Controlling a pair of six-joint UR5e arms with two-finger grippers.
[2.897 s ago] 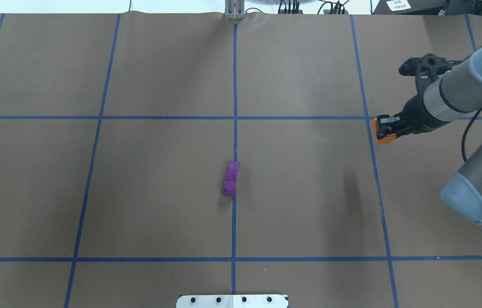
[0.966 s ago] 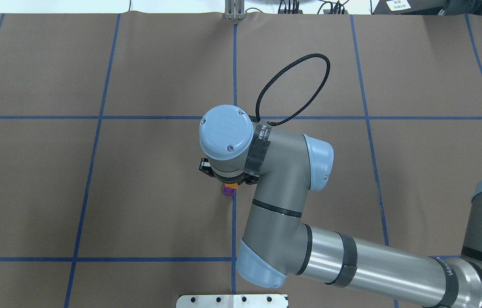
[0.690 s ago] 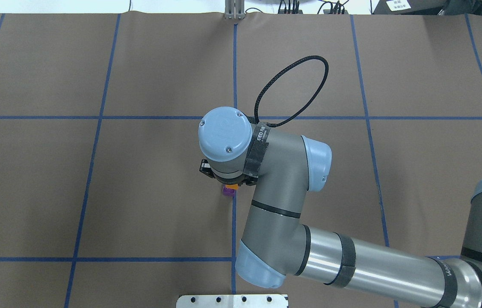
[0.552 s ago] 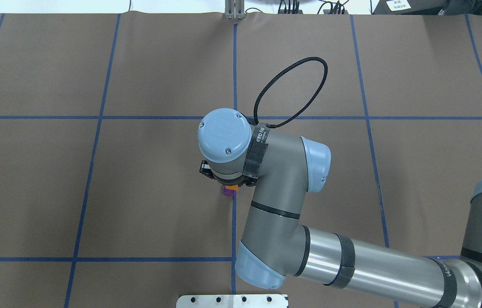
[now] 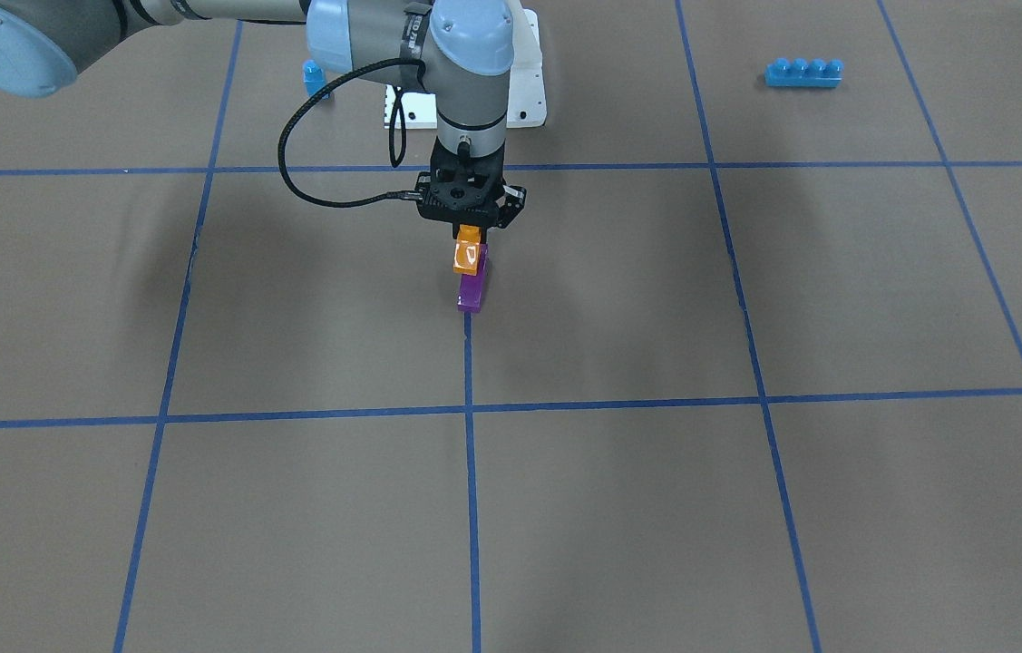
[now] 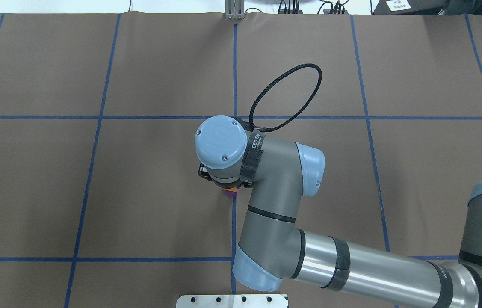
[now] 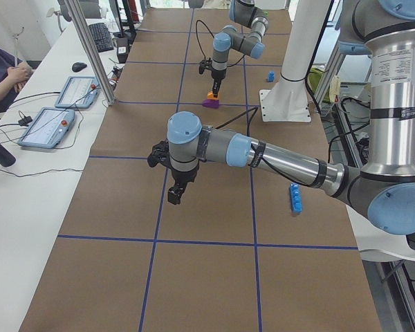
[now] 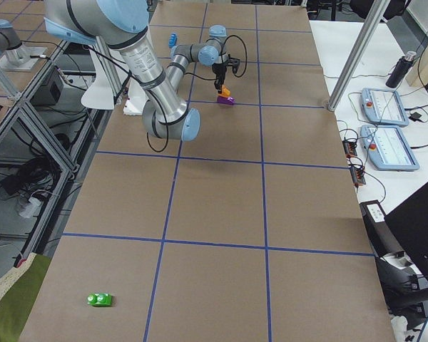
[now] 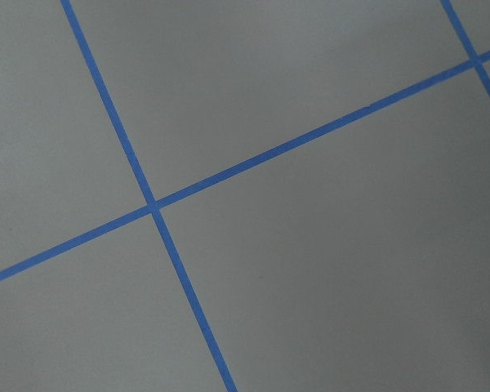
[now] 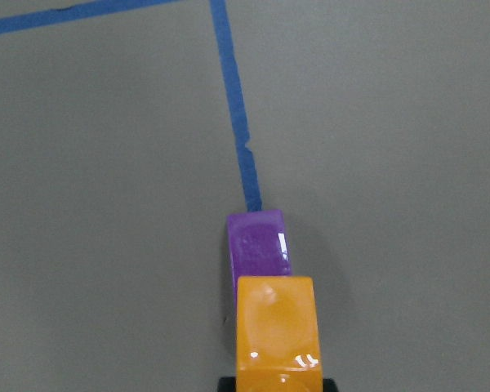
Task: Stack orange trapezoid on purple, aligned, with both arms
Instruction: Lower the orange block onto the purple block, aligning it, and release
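Brown paper table (image 5: pixel 746 508) w/ blue tape grid. Overhead view: the right arm (image 6: pixel 275 205) wrist covers most of the centre, so only slivers of orange & purple peek out below it.

Front view is clearer. The right gripper (image 5: pixel 469 229) points straight down, jaws clamped on the orange trapezoid (image 5: pixel 467 258). It hangs over the robot-side end of the purple block (image 5: pixel 472 290), which lies on the centre tape line. Orange seated on purple or just above it: can't tell. Right wrist cam: orange is cut off at the bottom edge & hides part of purple.

The left gripper (image 7: pixel 174 196), on the left arm (image 7: pixel 277 155), shows only in the left side view, high over the table, well apart from the blocks. Jaw state: can't tell. Left wrist cam shows paper & tape lines.

Count:
- 2 arms
- 1 orange, 1 purple
- 2 blue pcs: 4-stud brick (image 5: pixel 803 73) & single-stud block (image 5: pixel 315 77)
- 1 small green toy (image 8: pixel 99 300)
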